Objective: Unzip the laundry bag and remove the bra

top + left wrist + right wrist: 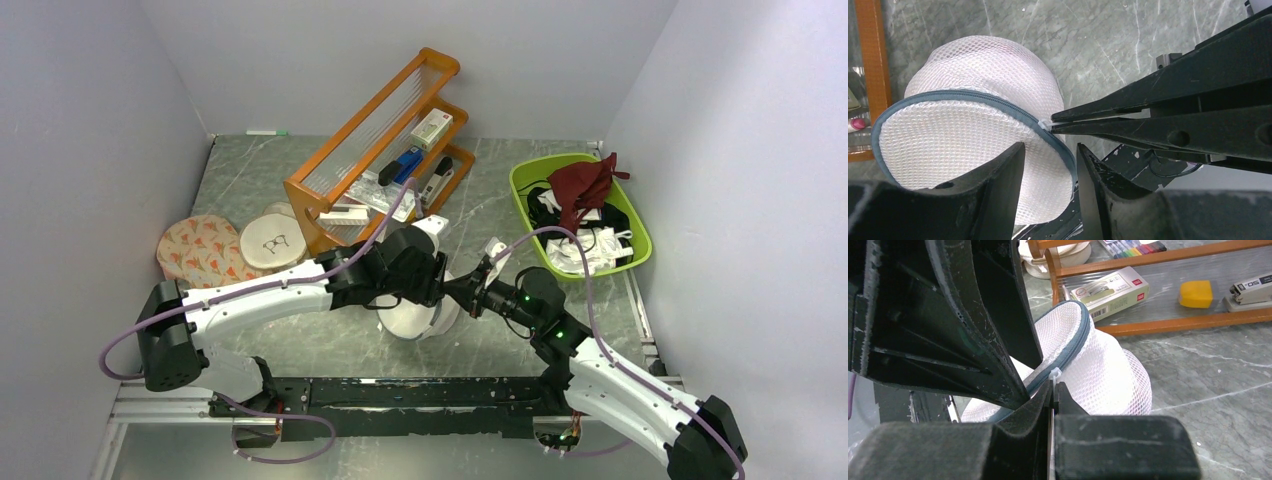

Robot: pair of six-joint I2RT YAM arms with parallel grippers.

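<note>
Tabletop (495,195), laundry bag (415,322) toward near edge

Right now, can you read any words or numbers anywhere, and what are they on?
"50": on the grey stapler lying in the orange shelf; anything after it is too blurred to read.
Box in the same shelf: print and a barcode, too small to read.
Round white case: only a drawing of glasses, no words.
Laundry bag: no writing shows.
</note>
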